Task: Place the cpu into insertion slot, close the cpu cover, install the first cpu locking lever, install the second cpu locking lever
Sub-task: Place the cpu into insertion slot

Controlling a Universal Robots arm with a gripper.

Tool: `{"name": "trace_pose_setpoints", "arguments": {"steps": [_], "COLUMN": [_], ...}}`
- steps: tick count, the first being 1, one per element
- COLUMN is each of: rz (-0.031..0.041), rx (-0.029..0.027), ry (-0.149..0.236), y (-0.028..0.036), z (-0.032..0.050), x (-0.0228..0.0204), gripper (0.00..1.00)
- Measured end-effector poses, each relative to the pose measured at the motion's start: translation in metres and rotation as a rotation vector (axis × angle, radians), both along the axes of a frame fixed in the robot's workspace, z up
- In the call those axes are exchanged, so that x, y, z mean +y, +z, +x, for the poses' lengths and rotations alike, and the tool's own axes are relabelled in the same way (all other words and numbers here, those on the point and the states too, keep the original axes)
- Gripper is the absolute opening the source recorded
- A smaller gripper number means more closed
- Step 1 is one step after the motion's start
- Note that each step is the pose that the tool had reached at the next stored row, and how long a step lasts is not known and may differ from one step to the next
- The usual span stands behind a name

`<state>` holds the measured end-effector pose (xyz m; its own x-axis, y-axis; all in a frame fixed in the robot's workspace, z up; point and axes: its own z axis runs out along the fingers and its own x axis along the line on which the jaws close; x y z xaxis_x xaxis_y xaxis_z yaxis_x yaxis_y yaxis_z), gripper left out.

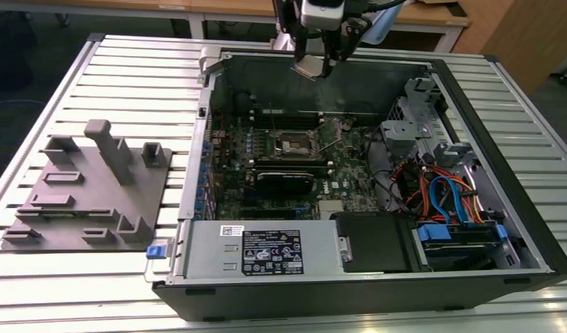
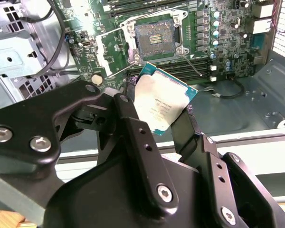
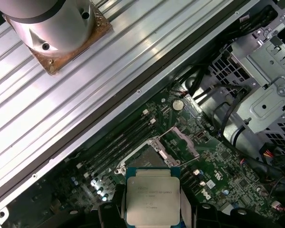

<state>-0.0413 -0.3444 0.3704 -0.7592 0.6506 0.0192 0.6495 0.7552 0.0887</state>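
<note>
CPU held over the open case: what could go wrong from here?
The flat silver-grey square cpu is pinched by its edges in the black gripper and looks tilted, so it could slip or seat crooked in the silver-rimmed square insertion slot. The thin wire lever beside it could snag.

Robotics lab or workshop being indicated, opened desktop computer case (image 1: 357, 297) being laid flat on a slatted aluminium workbench (image 1: 135, 76), grey moulded fixture block (image 1: 80, 184) being kept beside it, wooden desks (image 1: 227, 7) being seen behind
</note>
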Motion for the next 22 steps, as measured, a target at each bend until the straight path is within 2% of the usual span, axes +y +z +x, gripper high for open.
{"name": "trace_pose_setpoints", "arguments": {"steps": [22], "rz": [0.0000], "rx": [0.0000], "ry": [-0.093], "y": [-0.0001], "z": [0.0000], "x": [0.0000], "gripper": [0.54]}}
